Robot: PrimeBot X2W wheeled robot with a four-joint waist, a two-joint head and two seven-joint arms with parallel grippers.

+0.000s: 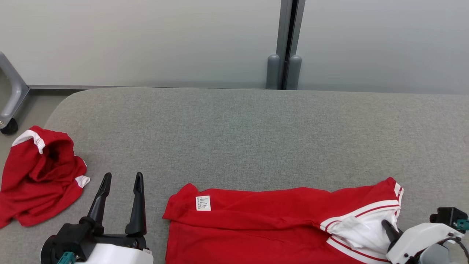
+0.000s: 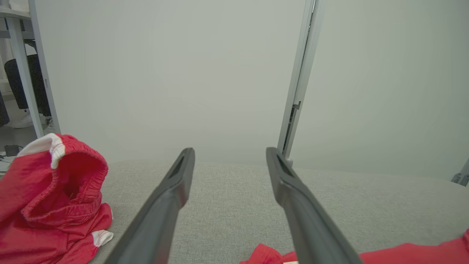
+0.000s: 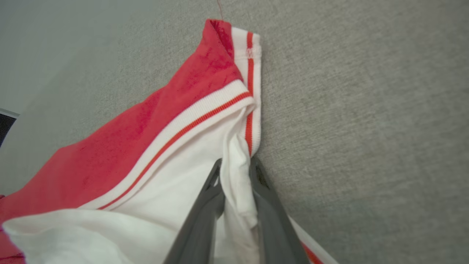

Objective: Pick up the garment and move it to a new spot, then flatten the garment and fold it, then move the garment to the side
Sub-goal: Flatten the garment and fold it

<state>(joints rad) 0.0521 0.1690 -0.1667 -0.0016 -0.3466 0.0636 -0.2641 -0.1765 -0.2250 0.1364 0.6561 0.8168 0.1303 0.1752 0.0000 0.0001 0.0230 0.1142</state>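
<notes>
A red garment [image 1: 256, 227] with white, red-striped trim lies spread along the near edge of the grey padded surface, a white label on its left part. My right gripper [image 1: 387, 224] is at its right end, closing on a fold of the white fabric [image 3: 238, 183]; the fingers [image 3: 205, 216] have the cloth between them. The red corner with striped trim [image 3: 242, 55] lies beyond the fingertips. My left gripper [image 1: 121, 179] stands open to the left of the garment, apart from it, nothing between its fingers [image 2: 172, 194]. A red edge of the garment [image 2: 403, 253] shows at the lower right of the left wrist view.
A second red garment [image 1: 40, 176] with white trim lies crumpled at the left edge of the grey surface [image 1: 234, 139], also seen as a red heap [image 2: 51, 205]. Pale wall panels with a grey post [image 1: 285, 47] stand behind. A frame leg with a caster [image 1: 9, 124] is far left.
</notes>
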